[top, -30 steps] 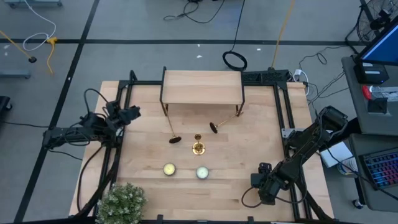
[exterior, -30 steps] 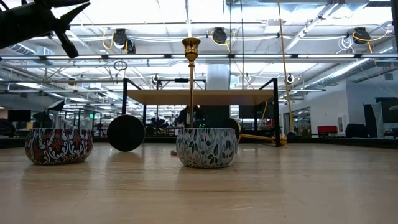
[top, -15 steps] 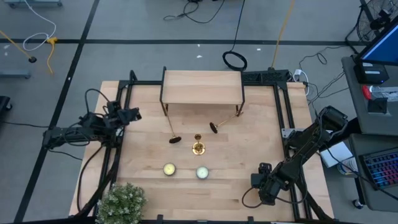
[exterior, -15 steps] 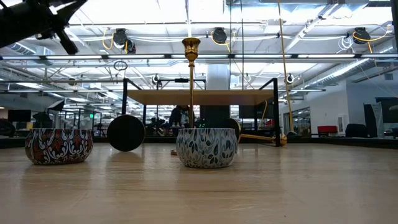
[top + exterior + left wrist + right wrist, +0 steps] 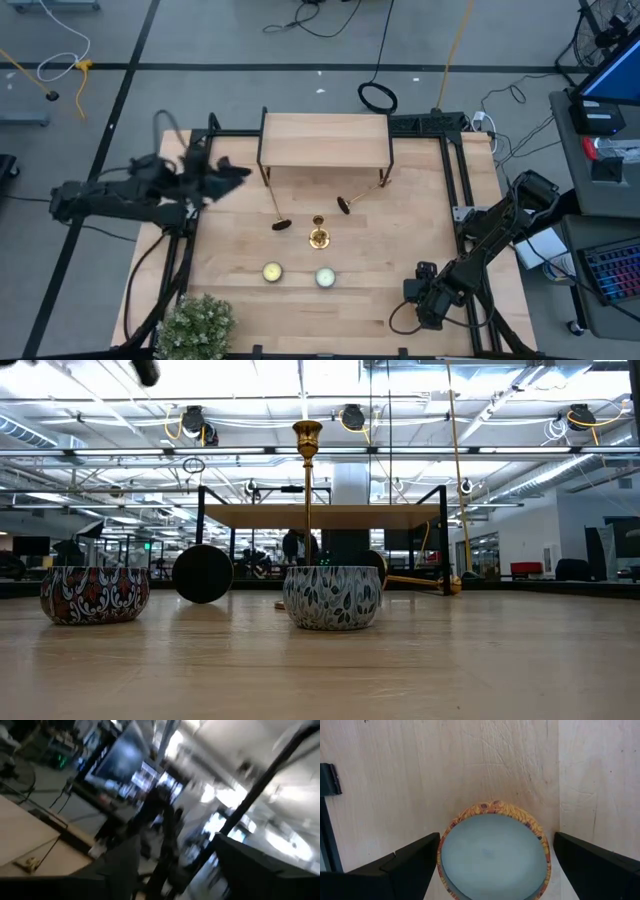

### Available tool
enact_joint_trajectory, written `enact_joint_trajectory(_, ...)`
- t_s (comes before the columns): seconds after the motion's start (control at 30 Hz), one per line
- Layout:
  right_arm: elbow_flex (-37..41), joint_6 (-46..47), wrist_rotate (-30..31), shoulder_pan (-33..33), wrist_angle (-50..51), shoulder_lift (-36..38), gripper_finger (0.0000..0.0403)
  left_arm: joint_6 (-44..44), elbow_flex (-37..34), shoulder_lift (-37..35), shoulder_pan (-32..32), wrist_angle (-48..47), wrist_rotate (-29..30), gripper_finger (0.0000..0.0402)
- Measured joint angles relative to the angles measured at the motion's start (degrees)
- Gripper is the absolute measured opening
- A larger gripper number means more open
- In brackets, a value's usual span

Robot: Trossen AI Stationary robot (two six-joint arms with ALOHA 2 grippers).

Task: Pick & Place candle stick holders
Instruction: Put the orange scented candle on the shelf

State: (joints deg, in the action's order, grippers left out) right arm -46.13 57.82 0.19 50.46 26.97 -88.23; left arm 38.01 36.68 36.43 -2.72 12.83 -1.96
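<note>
One gold candle stick holder [image 5: 319, 237] stands upright on its round base mid-table; in the low view its stem [image 5: 307, 500] rises behind a tin. Two more lie on their sides in front of the wooden shelf: one [image 5: 276, 208] with its base toward the near edge, the other [image 5: 362, 193] slanting right. My left gripper [image 5: 238, 172] hovers high over the table's left part, blurred, open with nothing between its fingers [image 5: 120, 867]. My right gripper [image 5: 425, 300] points down at the near right, open, its fingers on either side of an orange-patterned candle tin [image 5: 494, 855] without touching it.
A raised wooden shelf [image 5: 325, 140] on black legs stands at the far middle. Two candle tins [image 5: 271, 271] [image 5: 325, 277] sit near the front. A potted plant [image 5: 195, 322] fills the near left corner. Black frame rails [image 5: 462, 190] run along both sides.
My left gripper has risen sharply and swung toward the table's right, over the board, tipping its fingers upward; in the low view it has almost left the picture's top. The candle stick holders and my right gripper have stayed where they were.
</note>
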Motion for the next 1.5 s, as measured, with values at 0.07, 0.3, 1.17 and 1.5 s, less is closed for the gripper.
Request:
enact_joint_trajectory(0.07,0.0,0.0,0.0,0.0,0.2,0.0,0.0384,-3.6,5.7,5.9,0.3,-3.1,-2.3,0.0305)
enact_joint_trajectory(0.3,0.0,1.2,1.1,0.0,0.4,0.0,0.0384,-9.0,25.2,15.9,0.3,-21.4,-5.8,0.035)
enact_joint_trajectory(1.17,0.0,1.7,0.9,0.0,1.4,0.0,0.0331,9.2,17.8,32.7,25.4,-54.9,-14.2,0.0224)
enact_joint_trajectory(1.5,0.0,3.3,-0.7,0.1,1.7,0.0,0.0299,11.5,16.4,32.5,25.2,-52.1,-8.1,0.0218)
